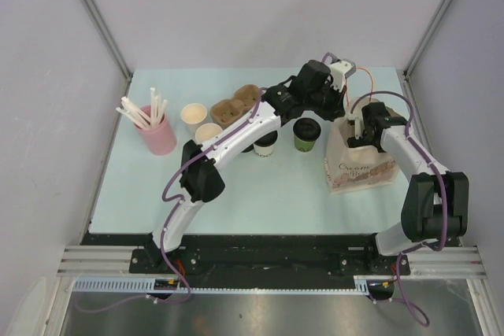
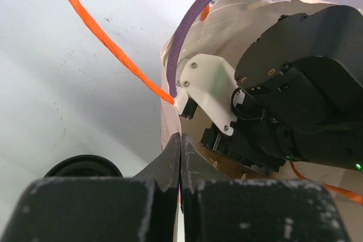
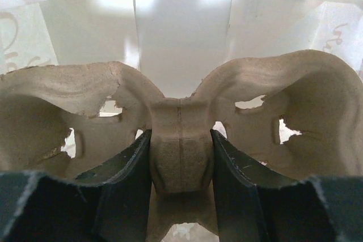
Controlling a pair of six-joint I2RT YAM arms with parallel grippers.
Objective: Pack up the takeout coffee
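Observation:
Two takeout coffee cups with black lids stand mid-table, one white-sided [image 1: 265,143] and one green-sided [image 1: 305,134]. To their right stands a white paper bag [image 1: 362,169] with its mouth open. My right gripper [image 1: 362,135] [image 3: 180,145] reaches down into the bag, shut on the centre post of a brown pulp cup carrier [image 3: 180,134] with both pockets empty. My left gripper [image 1: 340,108] [image 2: 180,140] is at the bag's far-left rim [image 2: 167,111], jaws pressed together on the paper edge. A black lid [image 2: 82,166] shows low in the left wrist view.
A second pulp carrier [image 1: 236,105] lies at the back. Two lidless paper cups [image 1: 193,118] [image 1: 208,133] stand left of it, and a pink cup of white straws [image 1: 160,133] farther left. The left arm spans over the lidded cups. The right wrist [image 2: 300,83] fills the right part of the left wrist view.

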